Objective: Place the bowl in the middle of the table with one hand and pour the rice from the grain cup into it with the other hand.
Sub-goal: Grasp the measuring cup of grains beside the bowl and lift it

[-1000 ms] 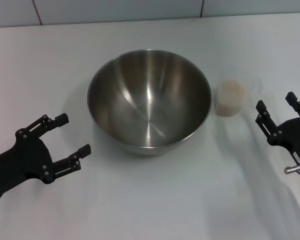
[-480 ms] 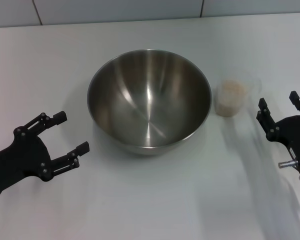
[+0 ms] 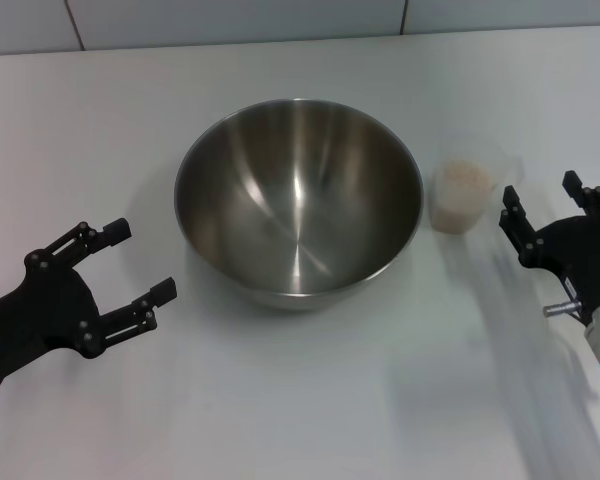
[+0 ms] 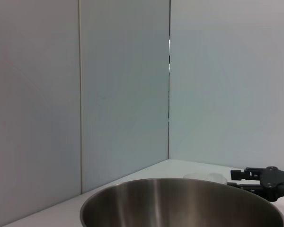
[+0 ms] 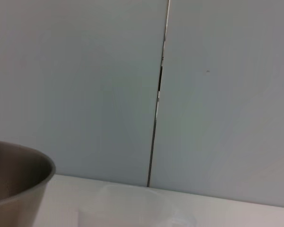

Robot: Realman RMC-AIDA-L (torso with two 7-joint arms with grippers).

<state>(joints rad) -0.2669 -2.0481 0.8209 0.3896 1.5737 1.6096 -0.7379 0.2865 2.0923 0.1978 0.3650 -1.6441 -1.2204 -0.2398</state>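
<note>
Steel bowl sits empty, rice fills grain cup; both jaws released.

Black skeletal left gripper and right gripper, screw-studded two-pronged fingers

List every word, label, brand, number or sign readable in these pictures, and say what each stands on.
None: no view shows any readable text.
The bowl, the grain cup, the table, the wall panels, the left gripper and the right gripper bear no visible lettering.
</note>
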